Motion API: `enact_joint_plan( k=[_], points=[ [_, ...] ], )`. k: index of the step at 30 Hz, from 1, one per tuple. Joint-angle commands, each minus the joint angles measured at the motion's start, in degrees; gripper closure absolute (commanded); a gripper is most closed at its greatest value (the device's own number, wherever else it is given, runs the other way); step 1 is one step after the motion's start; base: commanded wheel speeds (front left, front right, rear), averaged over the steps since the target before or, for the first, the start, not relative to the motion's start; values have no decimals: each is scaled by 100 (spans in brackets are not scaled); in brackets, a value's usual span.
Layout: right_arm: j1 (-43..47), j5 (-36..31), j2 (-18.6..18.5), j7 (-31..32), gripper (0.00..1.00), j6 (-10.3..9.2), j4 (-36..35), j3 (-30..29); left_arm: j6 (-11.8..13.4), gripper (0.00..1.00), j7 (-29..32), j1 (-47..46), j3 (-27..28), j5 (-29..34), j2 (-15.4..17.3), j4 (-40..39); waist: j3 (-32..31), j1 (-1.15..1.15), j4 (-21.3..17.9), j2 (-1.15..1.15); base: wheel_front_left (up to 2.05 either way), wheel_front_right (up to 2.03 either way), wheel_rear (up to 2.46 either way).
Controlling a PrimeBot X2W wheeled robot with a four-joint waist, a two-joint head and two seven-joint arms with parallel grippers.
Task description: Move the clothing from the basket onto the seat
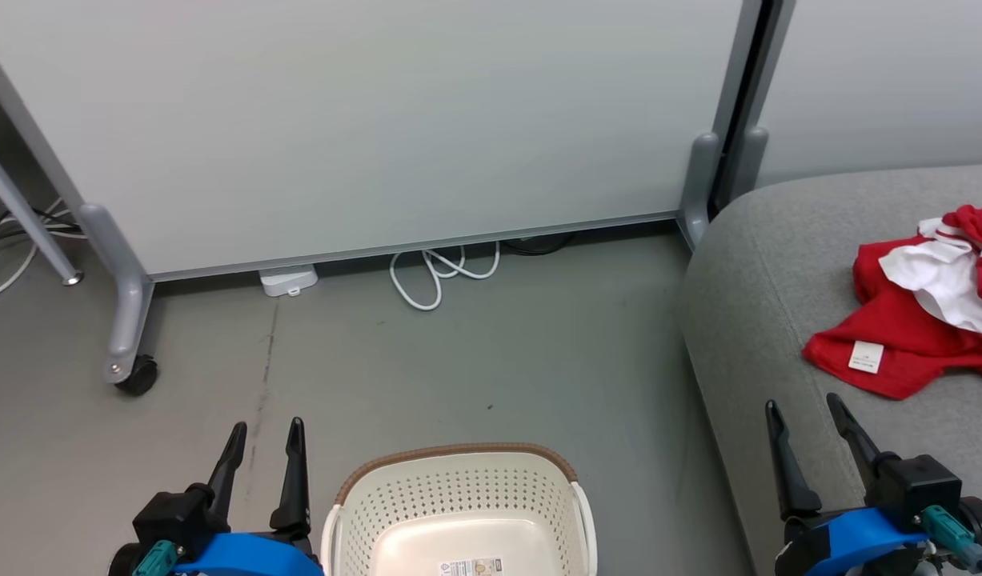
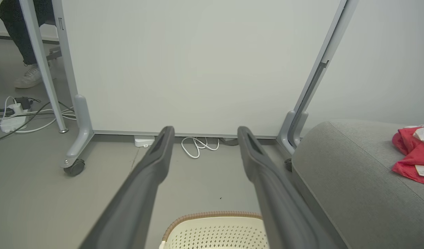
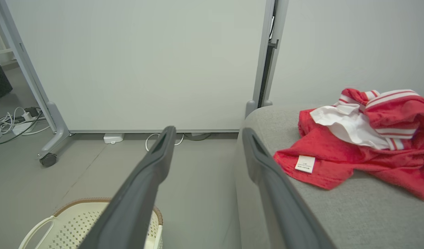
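Clothing (image 1: 899, 344) lying crumpled on seat (image 1: 763, 264), both red pieces heaped together. Basket (image 1: 458, 496) standing on floor, bare bottom showing, so transfer looking finished. Left claw (image 1: 267, 426) and right claw (image 1: 802, 401) hanging released, gripping nothing, both still moving. Clothing lying at 2 o'clock from right claw, near, not touching.

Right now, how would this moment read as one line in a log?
clothing on seat | basket looks empty | left gripper open | right gripper open
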Motion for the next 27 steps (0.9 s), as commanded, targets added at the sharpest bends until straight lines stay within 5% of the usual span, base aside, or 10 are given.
enact_joint_plan(
  k=[1, 27],
  points=[
    [77, 3, 7, -7, 0, 1, -23, 21, -41, 0, -15, 49, -27, 29, 5, 18, -36, 1, 79, 0, 0, 0, 0],
    [63, 148, 8, -30, 0, 1, 139, 159, -43, 0, -15, 8, -239, -54, 100, 43, 2, 1, 352, 0, 0, 0, 0]
  ],
)
